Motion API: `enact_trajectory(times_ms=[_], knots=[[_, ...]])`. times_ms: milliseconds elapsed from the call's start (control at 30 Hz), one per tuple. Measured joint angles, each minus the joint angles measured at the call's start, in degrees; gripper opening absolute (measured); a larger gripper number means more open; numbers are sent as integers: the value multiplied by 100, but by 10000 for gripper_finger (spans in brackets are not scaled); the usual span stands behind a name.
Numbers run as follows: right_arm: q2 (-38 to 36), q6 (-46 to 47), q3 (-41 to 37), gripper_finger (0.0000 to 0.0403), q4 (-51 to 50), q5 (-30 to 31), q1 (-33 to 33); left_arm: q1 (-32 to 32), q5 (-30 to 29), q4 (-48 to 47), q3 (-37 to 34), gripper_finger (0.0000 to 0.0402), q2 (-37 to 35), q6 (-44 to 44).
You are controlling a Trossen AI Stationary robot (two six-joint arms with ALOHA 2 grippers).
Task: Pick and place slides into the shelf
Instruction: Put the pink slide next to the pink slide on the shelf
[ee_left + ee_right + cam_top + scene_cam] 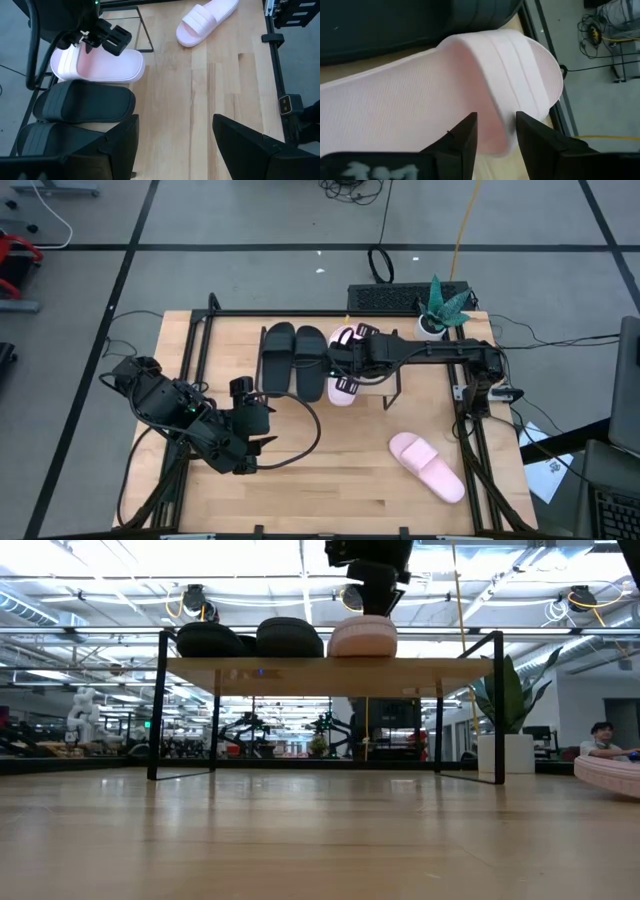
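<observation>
The right claw [345, 366] sits over the shelf [400, 365], its two dark fingers [465, 137] partly apart and straddling the side edge of a pale pink slide [343, 370]; whether they pinch that edge or merely bracket it I cannot tell. That slide lies flat on the shelf's plank top just beside the two black slides [293, 360], its long axis running across the plank's depth, parallel to theirs. In the right wrist view its strapped, open-toed end lies close to the plank's edge, and its end nearer the front juts past the plank. The risk I judge from here: the fingers could drag the slide sideways or tip it off that near edge as they lift away, or nudge the neighbouring black one. The second pink slide [427, 467] waits on the table [330, 500], well apart, lying diagonally, nearer the right arm. The left claw [256, 420] hovers wide open and empty over the table before the shelf.
</observation>
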Motion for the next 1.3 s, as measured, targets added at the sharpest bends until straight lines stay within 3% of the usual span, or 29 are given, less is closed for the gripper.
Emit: enact_trajectory(times_ms=[400, 700, 867, 1033, 1300], knots=[[-138, 144, 0, 126, 24, -778, 24, 0, 0, -2, 0, 253, 0, 0], [-722, 704, 0, 126, -13, -939, 113, 0, 0, -1, 0, 253, 0, 72], [-1177, 1153, 0, 126, 29, -1735, 338, 0, -2, -2, 0, 253, 0, 107], [-1657, 1771, 0, 126, -42, -2553, 834, -1, 30, 0, 0, 253, 0, -97], [-2147, 2829, 0, 125, -167, -2431, 2474, -323, 131, -2, -2, 253, 0, -686]])
